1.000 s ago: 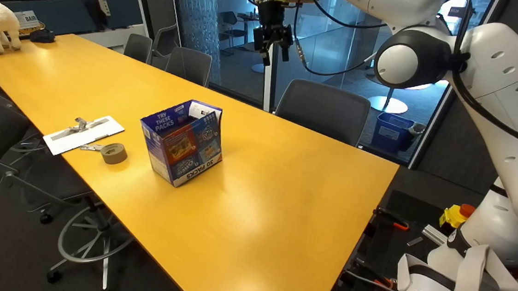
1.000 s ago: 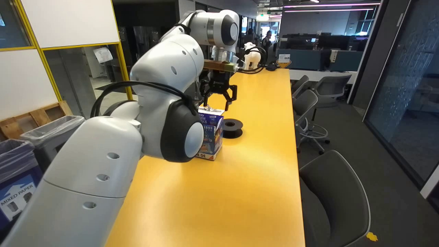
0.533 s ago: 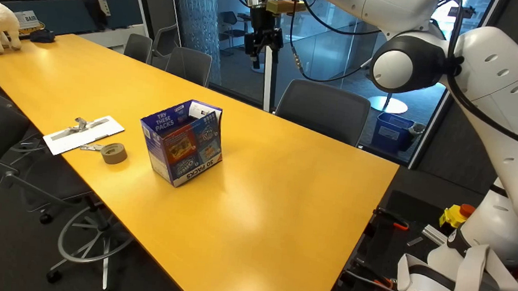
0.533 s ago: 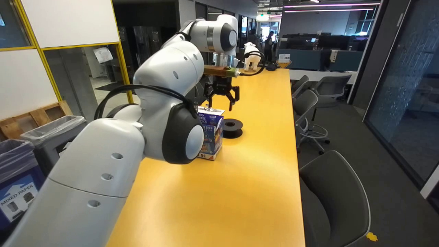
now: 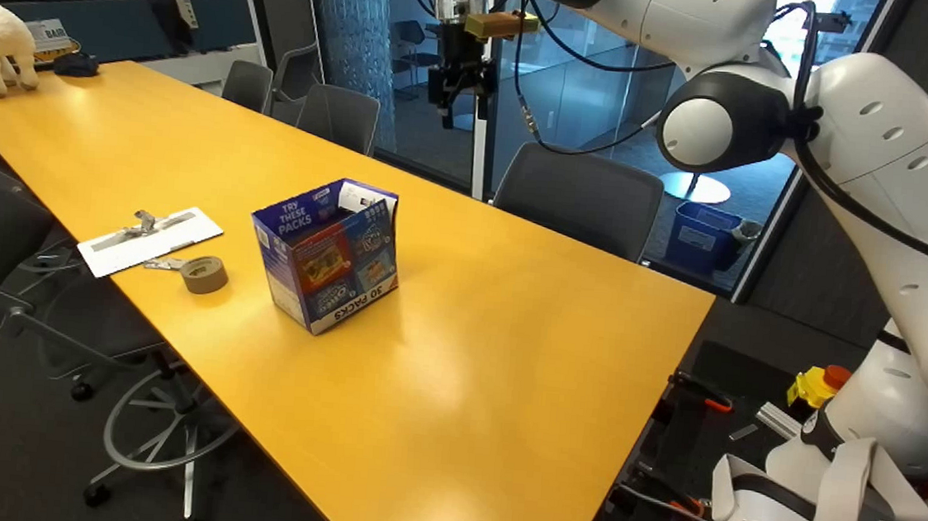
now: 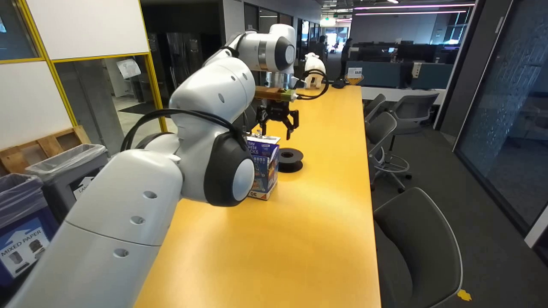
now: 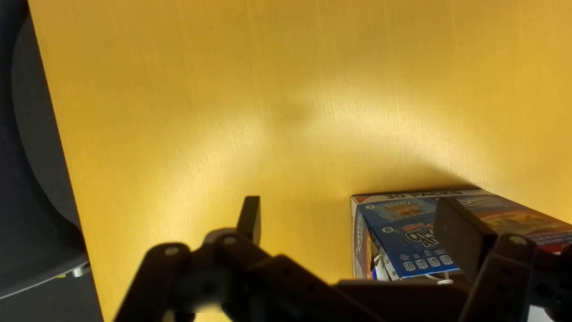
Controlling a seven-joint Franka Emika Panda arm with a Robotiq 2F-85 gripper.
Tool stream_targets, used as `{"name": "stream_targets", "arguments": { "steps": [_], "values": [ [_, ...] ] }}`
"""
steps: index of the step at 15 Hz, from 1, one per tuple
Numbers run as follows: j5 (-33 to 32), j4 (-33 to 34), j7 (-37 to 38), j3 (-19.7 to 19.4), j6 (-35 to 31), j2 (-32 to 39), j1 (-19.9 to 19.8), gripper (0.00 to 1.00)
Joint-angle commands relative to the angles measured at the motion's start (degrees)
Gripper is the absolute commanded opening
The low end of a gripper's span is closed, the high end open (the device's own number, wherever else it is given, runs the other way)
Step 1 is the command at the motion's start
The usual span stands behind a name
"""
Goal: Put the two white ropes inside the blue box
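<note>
The blue box point(image 5: 340, 271) stands upright on the worktop point(image 5: 486, 395), a cardboard snack carton with an open top, a sloping upper edge and panels printed in red, blue and orange. Peering in from the wrist view, I catch a thin pale curl, apparently white rope point(image 7: 444, 281), in its mouth; whether one rope or both lie there I can't tell. The worktop is smooth yellow wood grain, glossy enough to throw back soft smears of light. Near the box are a squat brown tape roll point(image 5: 204, 276) and a flat white clipboard point(image 5: 154, 245) with a metal clip point(image 5: 145, 223), and in an exterior view I see a round, flanged black spool point(image 6: 291, 167) too. Over the worktop, the matt black gripper point(image 6: 276, 133) points down, its two blocky fingers point(image 7: 464, 237) parted wide, grasping nothing and hanging clear of the box
</note>
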State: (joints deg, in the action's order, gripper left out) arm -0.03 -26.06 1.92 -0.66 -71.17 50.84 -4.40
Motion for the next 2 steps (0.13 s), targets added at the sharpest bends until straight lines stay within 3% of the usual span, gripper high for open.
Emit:
{"name": "stream_targets", "arguments": {
  "steps": [1,2],
  "values": [
    [0.2,0.9,0.1,-0.2,0.4,0.5,0.1,1.00],
    [0.2,0.9,0.1,-0.2,0.4,0.5,0.1,1.00]
  ]
}}
